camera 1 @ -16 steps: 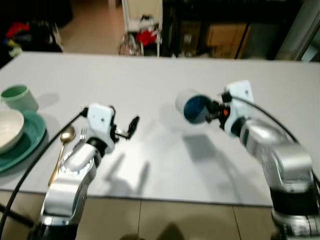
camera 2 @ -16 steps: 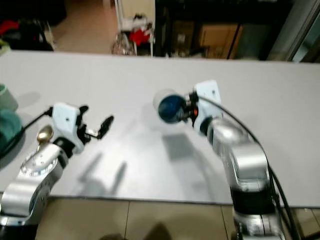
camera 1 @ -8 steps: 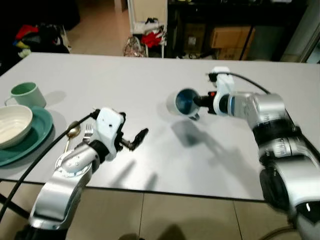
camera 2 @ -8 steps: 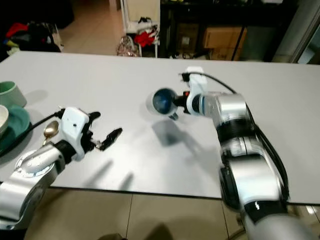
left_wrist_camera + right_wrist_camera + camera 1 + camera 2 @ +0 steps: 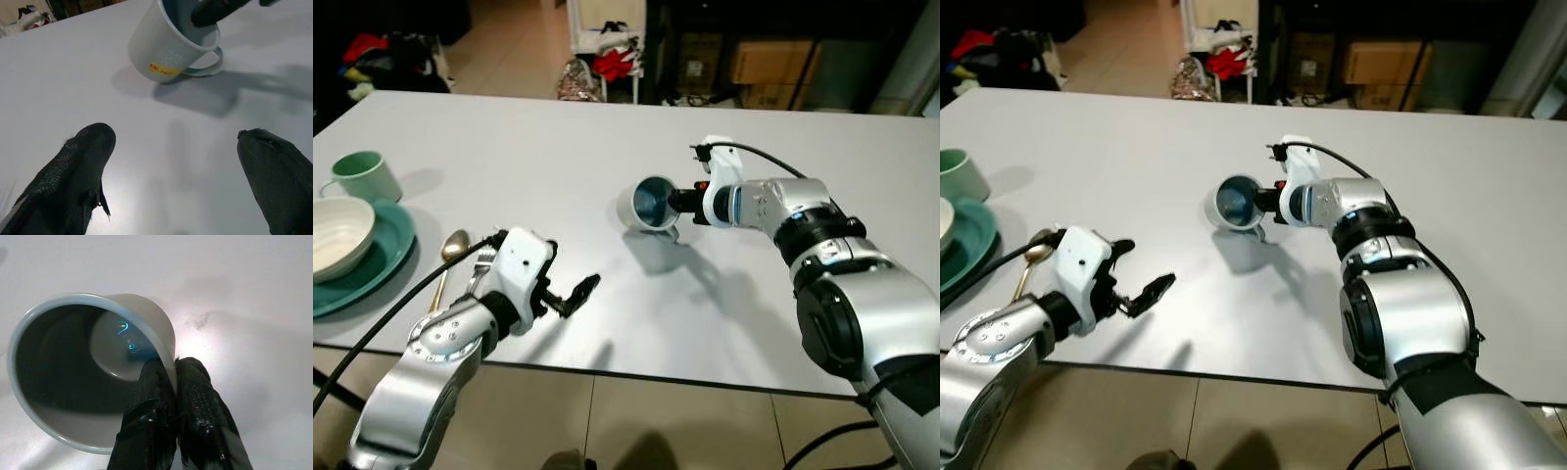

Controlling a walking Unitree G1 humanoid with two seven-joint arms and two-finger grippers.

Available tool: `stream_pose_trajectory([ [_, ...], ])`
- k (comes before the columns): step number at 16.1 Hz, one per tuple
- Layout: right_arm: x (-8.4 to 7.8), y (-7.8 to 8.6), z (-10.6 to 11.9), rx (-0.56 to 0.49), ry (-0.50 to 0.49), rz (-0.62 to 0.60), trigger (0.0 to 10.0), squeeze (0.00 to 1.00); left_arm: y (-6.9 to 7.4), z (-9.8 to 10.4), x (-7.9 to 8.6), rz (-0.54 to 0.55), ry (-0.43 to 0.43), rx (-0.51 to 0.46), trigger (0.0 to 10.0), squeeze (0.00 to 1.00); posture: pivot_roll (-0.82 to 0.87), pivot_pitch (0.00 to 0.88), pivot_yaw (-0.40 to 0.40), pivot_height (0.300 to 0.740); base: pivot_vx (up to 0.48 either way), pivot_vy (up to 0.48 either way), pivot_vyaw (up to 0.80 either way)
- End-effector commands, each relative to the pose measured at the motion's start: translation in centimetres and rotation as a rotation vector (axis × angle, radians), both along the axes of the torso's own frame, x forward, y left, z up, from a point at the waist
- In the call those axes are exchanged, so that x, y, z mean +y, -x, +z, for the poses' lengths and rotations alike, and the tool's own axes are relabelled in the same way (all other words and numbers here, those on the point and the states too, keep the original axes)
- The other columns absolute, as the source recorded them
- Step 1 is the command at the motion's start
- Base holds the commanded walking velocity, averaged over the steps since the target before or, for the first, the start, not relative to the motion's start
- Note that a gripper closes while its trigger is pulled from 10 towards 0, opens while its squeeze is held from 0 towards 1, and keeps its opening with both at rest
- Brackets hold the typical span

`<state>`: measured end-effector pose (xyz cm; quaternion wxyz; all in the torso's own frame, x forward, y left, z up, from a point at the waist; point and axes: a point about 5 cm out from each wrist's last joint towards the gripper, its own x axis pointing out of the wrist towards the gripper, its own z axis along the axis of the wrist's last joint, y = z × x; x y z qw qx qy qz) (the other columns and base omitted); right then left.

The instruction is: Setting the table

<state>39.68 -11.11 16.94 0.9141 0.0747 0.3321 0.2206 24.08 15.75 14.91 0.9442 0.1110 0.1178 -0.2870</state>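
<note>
Left eye view: right gripper [image 5: 680,202] clenched on rim of mug [image 5: 646,205] — mug tilted, mid-table [image 5: 558,147], well right of teal plate [image 5: 372,264].

Left wrist view: left gripper [image 5: 176,176] released, near mug.

Advice: level mug upright before lowering, base flat — then let go.

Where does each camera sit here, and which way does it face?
Left eye view: head, looking down at the table; both arms, mug, green plate.
Right eye view: same scene, shifted sideways.
Left wrist view: along the open left gripper, toward the mug.
Right wrist view: along the right gripper, pinching the mug's rim.
Shared: the mug, tilted on its side, is in all four.
</note>
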Motion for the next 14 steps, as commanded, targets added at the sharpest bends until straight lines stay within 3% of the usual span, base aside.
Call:
stream_pose_trajectory([
  [1, 0.3, -0.1, 0.4, -0.010, 0.017, 0.003, 10.0, 0.00, 0.2, 0.3, 0.2, 0.003, -0.002, -0.002, 10.0, 0.00, 0.16, 0.000, -0.002, 0.740, 0.000, 0.000, 0.00],
  [3, 0.1, -0.1, 0.4, 0.006, 0.028, 0.002, 10.0, 0.00, 0.4, 0.4, 0.3, 0.014, -0.003, 0.003, 10.0, 0.00, 0.17, 0.000, -0.007, 0.740, 0.000, 0.000, 0.00],
  [4, 0.1, -0.1, 0.5, 0.016, 0.022, 0.005, 10.0, 0.41, 0.4, 0.4, 0.3, 0.017, -0.002, 0.003, 10.0, 0.00, 0.16, 0.000, -0.009, 0.740, 0.000, 0.000, 0.00],
  [5, 0.0, -0.1, 0.7, 0.029, 0.020, 0.010, 10.0, 0.62, 0.4, 0.4, 0.4, 0.020, -0.002, 0.006, 10.0, 0.00, 0.16, 0.000, -0.010, 0.740, 0.000, 0.000, 0.00],
  [6, -0.1, 0.0, 0.7, 0.038, 0.012, 0.009, 10.0, 0.70, 0.4, 0.4, 0.4, 0.022, -0.002, 0.007, 10.0, 0.00, 0.16, 0.000, -0.010, 0.740, 0.000, 0.000, 0.00],
  [8, -0.3, 0.0, 0.7, 0.049, 0.027, 0.015, 10.0, 0.77, 0.3, 0.4, 0.4, 0.025, 0.000, 0.009, 10.0, 0.00, 0.16, 0.000, -0.011, 0.740, 0.000, 0.000, 0.00],
  [11, -0.2, -0.1, 1.1, 0.052, -0.042, -0.015, 10.0, 0.91, 0.2, 0.6, 0.4, 0.038, 0.004, -0.003, 10.0, 0.00, 0.17, 0.000, -0.014, 0.740, 0.000, 0.000, 0.00],
  [14, -0.3, -0.7, 2.7, -0.025, -0.074, -0.001, 10.0, 0.94, 0.0, 0.8, 0.6, 0.061, 0.005, -0.022, 10.0, 0.00, 0.17, 0.000, -0.017, 0.740, 0.000, 0.000, 0.00],
])
